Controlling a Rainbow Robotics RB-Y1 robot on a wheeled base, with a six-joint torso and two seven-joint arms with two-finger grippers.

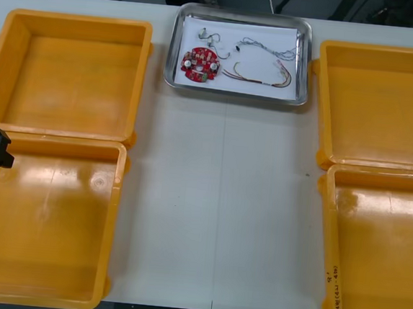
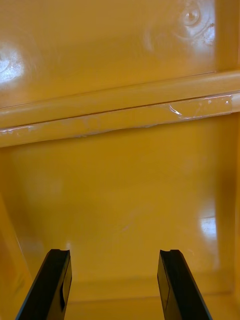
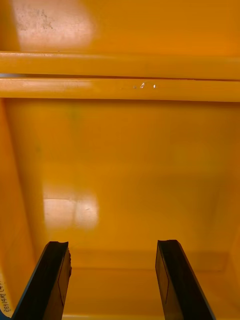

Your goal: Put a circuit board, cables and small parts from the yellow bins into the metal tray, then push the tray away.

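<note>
Left gripper (image 3: pixel 112 243) is wide open, nothing between the fingers, hanging over a left-side yellow bin (image 3: pixel 125 165). Right gripper (image 2: pixel 114 251), same deal: spread apart and empty above a right-side yellow bin (image 2: pixel 125 200). Metal tray (image 1: pixel 173 50) sits at the far edge of the table (image 1: pixel 217 199), with the circuit board (image 1: pixel 201 62) and cables (image 1: pixel 260 76) inside it.

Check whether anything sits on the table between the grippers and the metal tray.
Nothing visible does. The metal tray sits at the far edge of the table, between the yellow bins, and the strip of table leading to it is bare. The left gripper and right gripper hang over bins at their sides, jaws open.
</note>
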